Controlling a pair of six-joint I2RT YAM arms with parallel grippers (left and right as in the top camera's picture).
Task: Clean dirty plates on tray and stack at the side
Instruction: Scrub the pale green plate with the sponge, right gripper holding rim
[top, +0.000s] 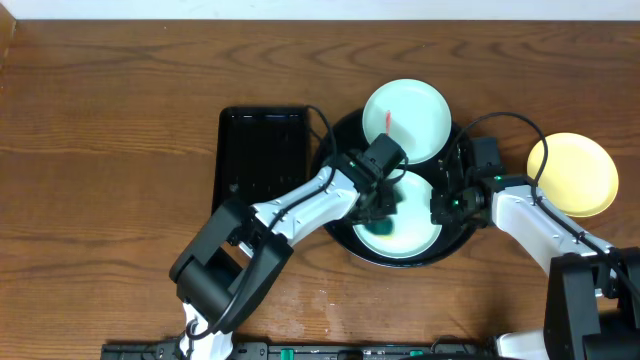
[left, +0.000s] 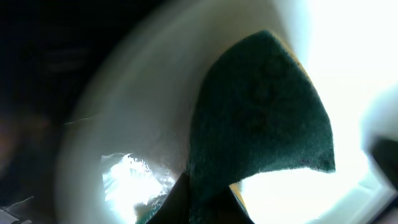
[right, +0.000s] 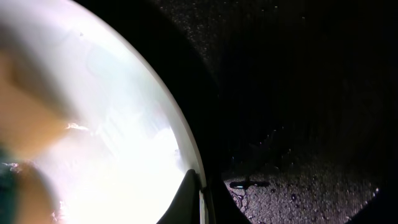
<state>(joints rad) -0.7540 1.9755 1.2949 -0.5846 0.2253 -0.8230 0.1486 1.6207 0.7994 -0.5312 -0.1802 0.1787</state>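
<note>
A pale bluish-white plate (top: 415, 235) lies in the round black tray (top: 372, 255). My left gripper (top: 385, 205) is shut on a dark green sponge (left: 261, 118) and presses it on this plate (left: 124, 124). My right gripper (top: 440, 208) is shut on the plate's right rim (right: 200, 193). A second bluish-white plate (top: 408, 120) with a red smear (top: 389, 120) rests on the tray's far edge. A pale yellow plate (top: 575, 175) lies on the wood tabletop to the right.
A rectangular black tray (top: 262, 155) lies left of the round tray. The tray floor (right: 311, 124) is wet and speckled beside the held plate. Bare wood tabletop (top: 100, 150) spreads to the left.
</note>
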